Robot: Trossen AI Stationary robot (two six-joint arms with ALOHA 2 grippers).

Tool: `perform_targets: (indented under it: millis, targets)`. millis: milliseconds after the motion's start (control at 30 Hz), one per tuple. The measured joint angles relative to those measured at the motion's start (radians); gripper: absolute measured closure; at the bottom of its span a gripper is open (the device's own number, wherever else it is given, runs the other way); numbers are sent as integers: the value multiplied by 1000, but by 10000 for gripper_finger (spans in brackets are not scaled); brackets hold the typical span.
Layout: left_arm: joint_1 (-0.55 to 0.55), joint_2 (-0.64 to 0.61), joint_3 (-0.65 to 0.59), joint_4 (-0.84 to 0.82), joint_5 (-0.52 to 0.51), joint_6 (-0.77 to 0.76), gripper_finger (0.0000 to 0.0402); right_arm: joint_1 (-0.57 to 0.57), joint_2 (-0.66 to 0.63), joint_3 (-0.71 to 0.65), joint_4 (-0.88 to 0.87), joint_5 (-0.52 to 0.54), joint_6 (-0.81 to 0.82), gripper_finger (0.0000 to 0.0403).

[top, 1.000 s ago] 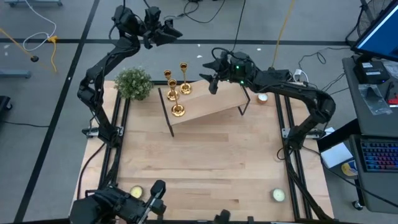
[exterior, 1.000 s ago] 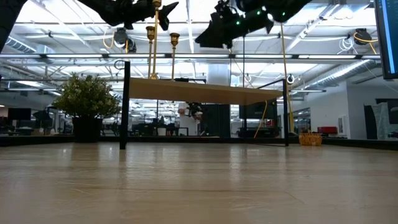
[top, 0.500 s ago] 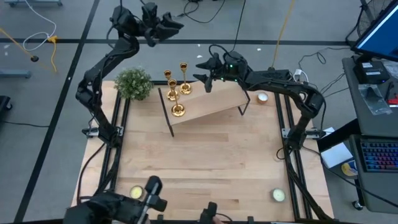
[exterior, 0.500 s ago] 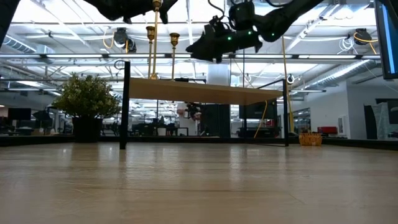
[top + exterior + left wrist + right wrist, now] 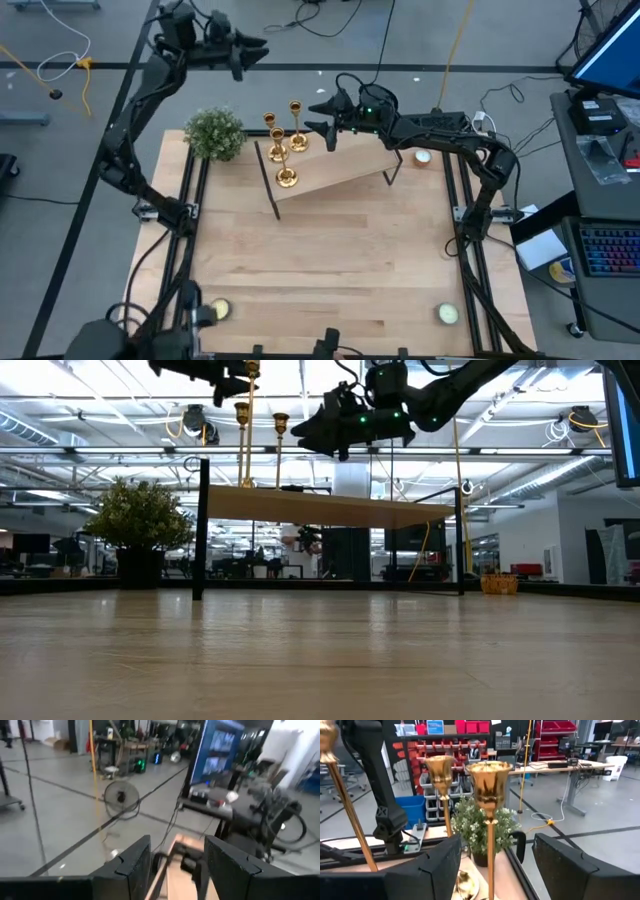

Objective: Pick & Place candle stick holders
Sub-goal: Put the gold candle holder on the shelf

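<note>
Where shelf (image 5: 340, 165) bears candle stick holders (image 5: 285, 140)

No text or label can be read.

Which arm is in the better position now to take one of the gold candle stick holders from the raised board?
The right. Its claw is open and lined up on the nearest candle stick holder, beside the group. The left claw, also open, is beyond the table's far edge, facing away.

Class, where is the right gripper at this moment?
In the high view, the right gripper hovers open over the raised wooden shelf, beside the nearest gold candle stick holder.
</note>
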Motion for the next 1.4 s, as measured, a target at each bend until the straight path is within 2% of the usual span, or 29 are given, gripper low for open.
perform_targets:
  millis: [167,400,533,700,867,1033,1300,1400]
  targets:
    - [-28,-59,0,-134,-8,78,218,2,26,11,41,7,17,169]
    - [-102,-128,0,-253,-143,142,218,6,81,94,1,6,18,169]
    - [-132,-155,-14,-299,-153,166,218,7,93,100,-10,2,19,169]
    - [-151,-223,-151,-211,-159,137,228,9,92,103,-34,2,20,169]
    - [-143,-328,-356,-18,-159,55,272,11,92,103,-33,7,16,169]
    - [-128,-443,-510,63,-159,-11,305,11,121,104,-21,28,31,169]
    - [-130,-616,-667,95,-160,-76,302,11,118,103,3,34,24,170]
    - [-148,-669,-740,160,-162,-117,299,6,121,103,6,34,42,170]
